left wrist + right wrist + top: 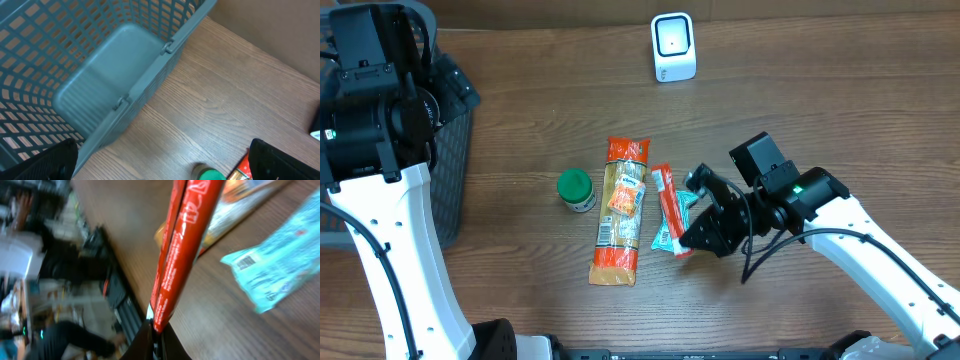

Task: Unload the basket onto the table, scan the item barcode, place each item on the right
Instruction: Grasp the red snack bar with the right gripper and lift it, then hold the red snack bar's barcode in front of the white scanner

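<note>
Right gripper (688,238), seen from overhead, was clamped shut on the near end of your red packet (665,198). That packet hung above a teal packet (666,238), just beside the long orange packet (620,215). A green-lidded jar (576,189) stood to their left, and the scanner (673,47) sat well apart at the far edge.

At the left wrist, your left gripper (165,167) hung wide open beside the mesh basket (100,75) — only its ribbed floor and walls showed.

At the right wrist, the fingertips (150,340) pinched the red packet's end — the teal packet's barcode (245,262) faced up.
</note>
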Controlling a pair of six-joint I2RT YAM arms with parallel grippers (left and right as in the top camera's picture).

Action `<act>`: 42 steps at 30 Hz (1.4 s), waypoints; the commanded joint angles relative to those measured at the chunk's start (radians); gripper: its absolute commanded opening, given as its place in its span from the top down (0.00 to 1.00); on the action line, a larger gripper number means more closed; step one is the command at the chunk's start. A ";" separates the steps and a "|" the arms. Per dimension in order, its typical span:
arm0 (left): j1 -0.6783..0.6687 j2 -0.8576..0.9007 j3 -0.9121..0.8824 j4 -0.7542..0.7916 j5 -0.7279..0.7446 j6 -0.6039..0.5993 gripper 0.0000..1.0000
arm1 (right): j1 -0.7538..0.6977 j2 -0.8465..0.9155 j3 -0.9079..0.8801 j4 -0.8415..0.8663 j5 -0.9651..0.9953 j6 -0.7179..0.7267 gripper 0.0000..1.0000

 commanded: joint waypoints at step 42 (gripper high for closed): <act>0.005 0.008 0.011 -0.002 -0.013 0.009 0.00 | -0.049 0.259 1.052 -0.445 0.469 0.033 0.97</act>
